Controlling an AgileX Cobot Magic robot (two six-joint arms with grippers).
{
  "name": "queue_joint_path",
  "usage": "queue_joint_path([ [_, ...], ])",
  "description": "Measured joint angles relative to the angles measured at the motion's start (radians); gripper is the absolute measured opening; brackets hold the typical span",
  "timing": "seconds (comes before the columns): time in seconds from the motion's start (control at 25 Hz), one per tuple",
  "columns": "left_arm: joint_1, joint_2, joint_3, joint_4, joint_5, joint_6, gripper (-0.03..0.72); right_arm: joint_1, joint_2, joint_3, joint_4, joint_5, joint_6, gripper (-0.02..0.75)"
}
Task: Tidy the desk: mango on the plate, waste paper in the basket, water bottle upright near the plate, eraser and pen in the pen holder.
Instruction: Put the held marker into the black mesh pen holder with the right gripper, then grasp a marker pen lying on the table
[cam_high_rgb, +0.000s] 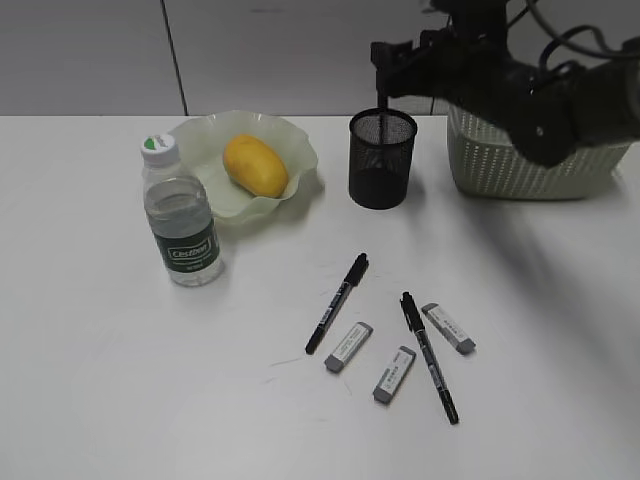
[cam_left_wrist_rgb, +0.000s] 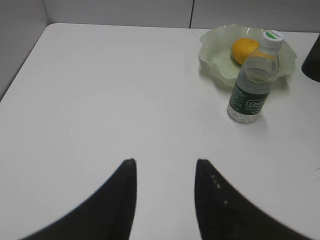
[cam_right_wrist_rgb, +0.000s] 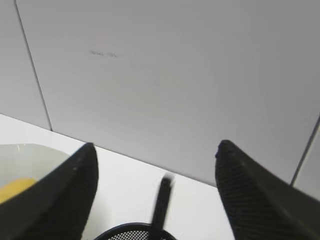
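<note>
The mango (cam_high_rgb: 255, 165) lies on the pale green plate (cam_high_rgb: 285, 140). The water bottle (cam_high_rgb: 183, 215) stands upright at the plate's left front. My right gripper (cam_high_rgb: 385, 55) is open above the black mesh pen holder (cam_high_rgb: 381, 160). A black pen (cam_high_rgb: 385, 97) stands upright, loose, between its fingers with its lower end in the holder. The right wrist view shows the open jaws (cam_right_wrist_rgb: 157, 146), the blurred pen (cam_right_wrist_rgb: 162, 200) and the holder's rim (cam_right_wrist_rgb: 132, 231). My left gripper (cam_left_wrist_rgb: 165, 162) is open and empty over the bare desk (cam_left_wrist_rgb: 125, 90). No waste paper is in view.
Two black pens (cam_high_rgb: 338, 302) (cam_high_rgb: 430, 356) and three grey-white erasers (cam_high_rgb: 348, 347) (cam_high_rgb: 394, 374) (cam_high_rgb: 448, 328) lie on the desk's front middle. The sage-green basket (cam_high_rgb: 510, 165) stands at the back right, partly behind my right arm. The left wrist view shows bottle (cam_left_wrist_rgb: 252, 85) and plate (cam_left_wrist_rgb: 215, 55).
</note>
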Motion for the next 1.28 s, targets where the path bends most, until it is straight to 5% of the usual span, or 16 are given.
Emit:
queue_joint_path([
  [0.12, 0.000, 0.000, 0.000, 0.000, 0.000, 0.000, 0.285, 0.000, -0.151, 0.000, -0.005, 0.196, 0.002, 0.592],
  [0.44, 0.000, 0.000, 0.000, 0.000, 0.000, 0.000, 0.255, 0.000, -0.725, 0.152, -0.084, 1.029, 0.002, 0.486],
  [0.72, 0.000, 0.000, 0.000, -0.003, 0.000, 0.000, 0.251, 0.000, -1.295, 0.462, 0.062, 1.708, 0.002, 0.477],
  [1.04, 0.000, 0.231, -0.028, -0.107, -0.084, 0.226, 0.241, 0.000, -1.916, 0.664, 0.133, 1.868, -0.044, 0.465],
  [1.28, 0.000, 0.601, -0.148, -0.417, -0.351, 0.553, 0.246, 0.000, -2.098, 0.705, 0.128, 1.782, -0.053, 0.455],
])
